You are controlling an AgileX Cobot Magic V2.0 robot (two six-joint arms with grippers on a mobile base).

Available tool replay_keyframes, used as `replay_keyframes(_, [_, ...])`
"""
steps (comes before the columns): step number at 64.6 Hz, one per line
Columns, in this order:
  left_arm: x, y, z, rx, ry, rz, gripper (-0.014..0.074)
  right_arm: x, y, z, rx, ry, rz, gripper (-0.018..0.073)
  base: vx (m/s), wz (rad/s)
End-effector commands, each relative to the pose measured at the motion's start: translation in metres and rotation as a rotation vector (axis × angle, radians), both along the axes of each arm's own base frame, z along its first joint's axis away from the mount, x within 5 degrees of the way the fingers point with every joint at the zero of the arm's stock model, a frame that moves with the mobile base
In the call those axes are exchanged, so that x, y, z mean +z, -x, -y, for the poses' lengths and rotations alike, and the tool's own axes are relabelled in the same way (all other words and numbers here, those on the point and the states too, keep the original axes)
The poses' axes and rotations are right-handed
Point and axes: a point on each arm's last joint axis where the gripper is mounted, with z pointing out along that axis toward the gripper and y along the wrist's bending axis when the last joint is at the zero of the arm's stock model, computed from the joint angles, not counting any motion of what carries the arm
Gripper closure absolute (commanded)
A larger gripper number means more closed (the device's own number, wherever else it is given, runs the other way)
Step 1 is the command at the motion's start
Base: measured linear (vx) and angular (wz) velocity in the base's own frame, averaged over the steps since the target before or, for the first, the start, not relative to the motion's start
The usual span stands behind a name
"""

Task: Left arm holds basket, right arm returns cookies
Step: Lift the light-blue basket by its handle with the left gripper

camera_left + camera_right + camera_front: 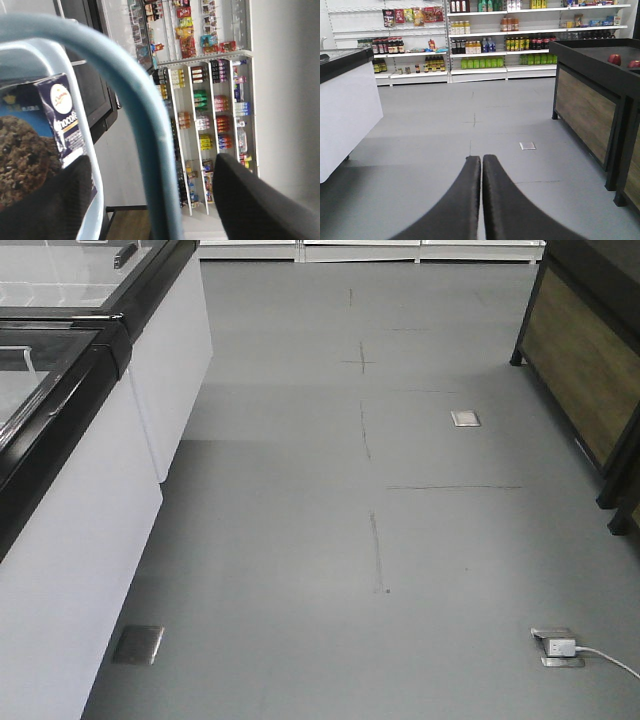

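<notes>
One dark navy rectangular cookie carton (62, 122) sits inside the one light blue slotted plastic basket (50, 55) at nine o'clock in the left wrist view. The basket's hoop handle (127, 85) arcs down to six o'clock between the two black fingers (50, 200) of the left gripper (150, 162), which stand wide apart with gaps either side of it. The right gripper (481, 159), at six o'clock in its own view, has its two black fingers (465, 200) pressed together on nothing above the grey floor (470, 115), with two red round items (615, 59) on the dark wood-panelled counter (585, 107) at two o'clock.
</notes>
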Motion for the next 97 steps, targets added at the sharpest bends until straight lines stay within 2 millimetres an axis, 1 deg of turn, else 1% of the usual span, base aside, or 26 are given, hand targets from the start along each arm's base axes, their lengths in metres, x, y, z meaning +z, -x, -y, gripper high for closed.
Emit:
replay_keyframes(1, [0.04,-0.002,0.011,-0.039,-0.062,0.149,0.0187,0.006,0.001,0.0,0.0,0.005,0.08,0.0567,0.0,0.0])
replay_keyframes(4, [0.041,-0.002,0.011,-0.04,-0.091,0.148,0.0224,0.006,0.001,0.0,0.0,0.005,0.08,0.0567,0.0,0.0])
replay_keyframes(11, [0.043,-0.001,0.014,-0.054,-0.106,0.154,0.035,0.006,0.001,0.0,0.0,0.005,0.08,0.0567,0.0,0.0])
replay_keyframes(16, [0.044,-0.001,0.016,-0.067,-0.107,0.161,0.0465,0.006,0.001,0.0,0.0,0.005,0.08,0.0567,0.0,0.0])
replay_keyframes(22, [0.052,0.002,0.02,-0.068,-0.113,0.173,0.0607,0.006,0.001,0.0,0.0,0.005,0.08,0.0567,0.0,0.0])
replay_keyframes(31, [0.062,0.003,0.029,-0.082,-0.136,0.188,0.0605,0.006,0.001,0.0,0.0,0.005,0.08,0.0567,0.0,0.0])
replay_keyframes(37, [0.072,0.002,0.037,-0.106,-0.161,0.207,0.0604,0.006,0.001,0.0,0.0,0.005,0.08,0.0567,0.0,0.0])
replay_keyframes(41, [0.081,-0.002,0.042,-0.131,-0.179,0.226,0.0605,0.006,0.001,0.0,0.0,0.005,0.08,0.0567,0.0,0.0])
replay_keyframes(48, [0.103,-0.016,0.06,-0.195,-0.214,0.273,0.0605,0.006,0.001,0.0,0.0,0.005,0.08,0.0567,0.0,0.0])
replay_keyframes(55, [0.125,-0.035,0.088,-0.271,-0.225,0.321,0.0605,0.006,0.001,0.0,0.0,0.005,0.08,0.0567,0.0,0.0])
replay_keyframes(62, [0.141,-0.055,0.125,-0.358,-0.25,0.362,0.0605,0.006,0.001,0.0,0.0,0.005,0.08,0.0567,0.0,0.0])
replay_keyframes(64, [0.144,-0.061,0.139,-0.397,-0.254,0.371,0.0605,0.006,0.001,0.0,0.0,0.005,0.08,0.0567,0.0,0.0])
replay_keyframes(66, [0.144,-0.065,0.148,-0.418,-0.253,0.372,0.0605,0.006,0.001,0.0,0.0,0.005,0.08,0.0567,0.0,0.0])
replay_keyframes(70, [0.142,-0.076,0.173,-0.492,-0.249,0.367,0.0605,0.006,0.001,0.0,0.0,0.005,0.08,0.0567,0.0,0.0])
replay_keyframes(79, [0.129,-0.098,0.224,-0.658,-0.224,0.345,0.0605,0.006,0.001,0.0,0.0,0.005,0.08,0.0567,0.0,0.0])
replay_keyframes(89, [0.126,-0.103,0.281,-0.822,-0.196,0.355,0.0605,0.006,0.001,0.0,0.0,0.005,0.08,0.0567,0.0,0.0])
replay_keyframes(90, [0.126,-0.103,0.289,-0.848,-0.2,0.356,0.0605,0.006,0.001,0.0,0.0,0.005,0.08,0.0567,0.0,0.0])
replay_keyframes(97, [0.121,-0.1,0.32,-0.954,-0.244,0.337,0.0605,0.006,0.001,0.0,0.0,0.005,0.08,0.0567,0.0,0.0])
